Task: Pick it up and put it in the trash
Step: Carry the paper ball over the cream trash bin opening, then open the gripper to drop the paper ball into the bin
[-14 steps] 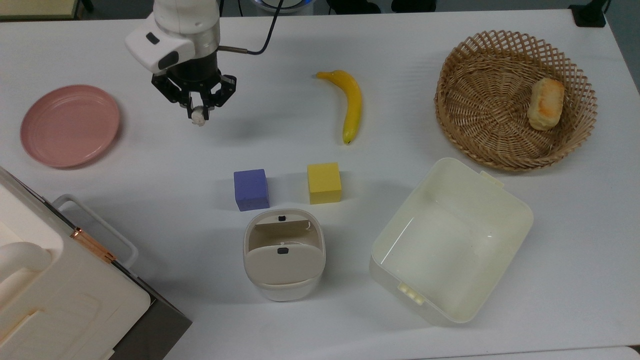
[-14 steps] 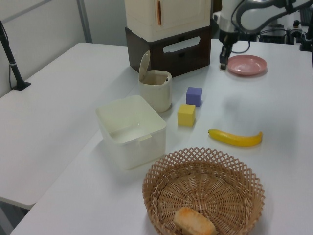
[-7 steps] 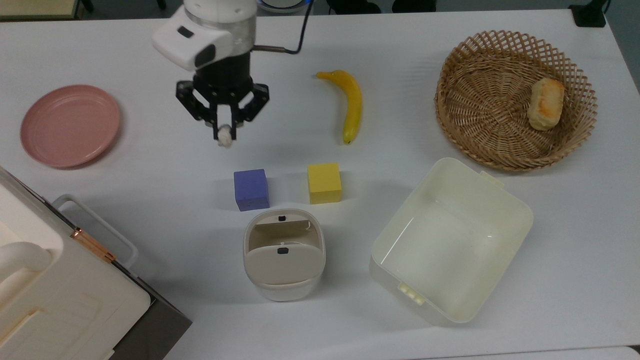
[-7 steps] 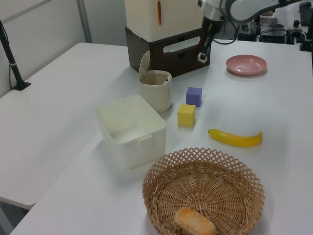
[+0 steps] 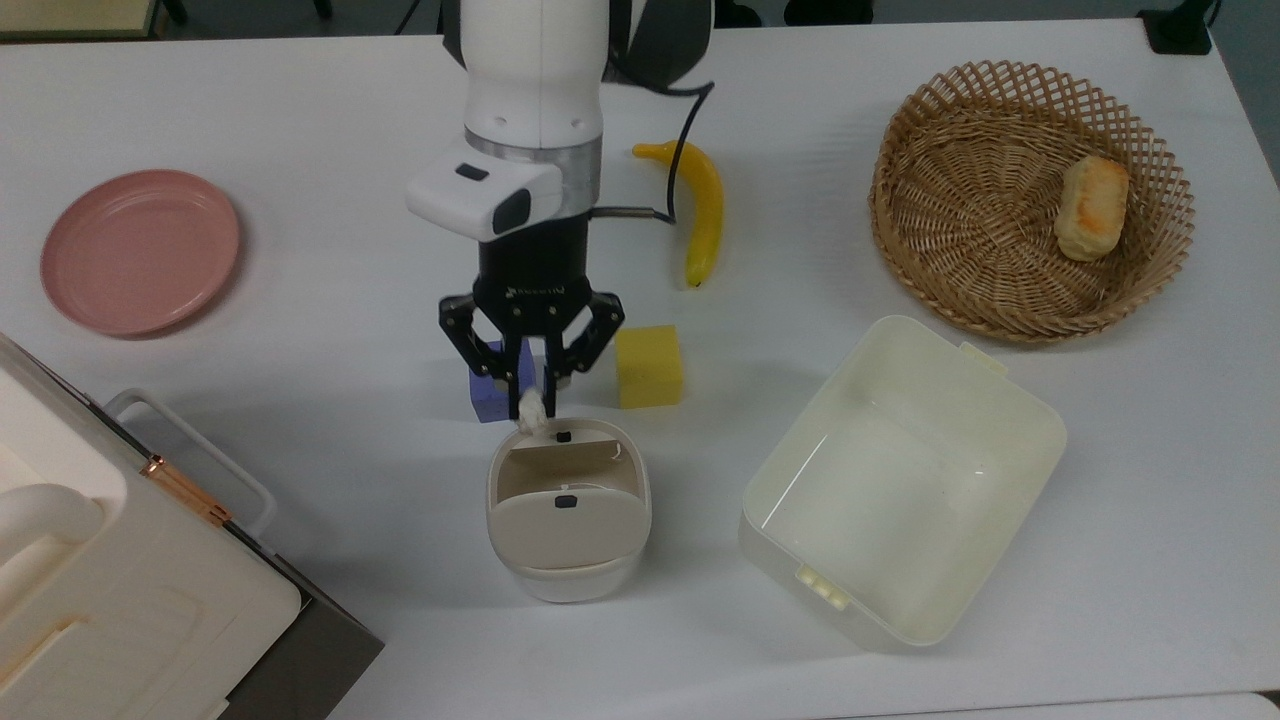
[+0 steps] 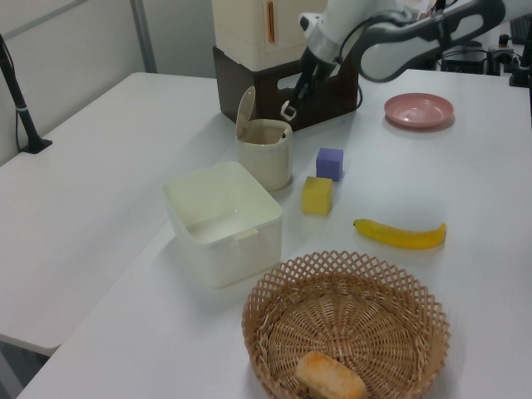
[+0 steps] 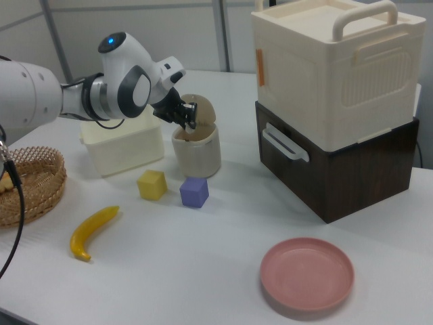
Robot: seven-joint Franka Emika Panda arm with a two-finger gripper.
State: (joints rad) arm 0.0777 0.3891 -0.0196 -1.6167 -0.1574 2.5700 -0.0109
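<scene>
Where it hung beside the pink plate [image 5: 140, 250] earlier, end effector [image 5: 531, 405] now, paper wad [image 5: 530, 413] pinched, at bin [image 5: 568, 510] rim.

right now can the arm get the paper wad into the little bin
Probably yes. The end effector holds the paper wad just above the bin rim, the flap is tipped open, and nothing sits between them.

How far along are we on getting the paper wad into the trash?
Pickup looks done: the gripper is shut on the paper wad, lifted off the table. In hand: the carry, with the wad by the rim of the trash bin, whose flap is swung open. Left: centre over the opening and release; the wad is not yet inside.
</scene>
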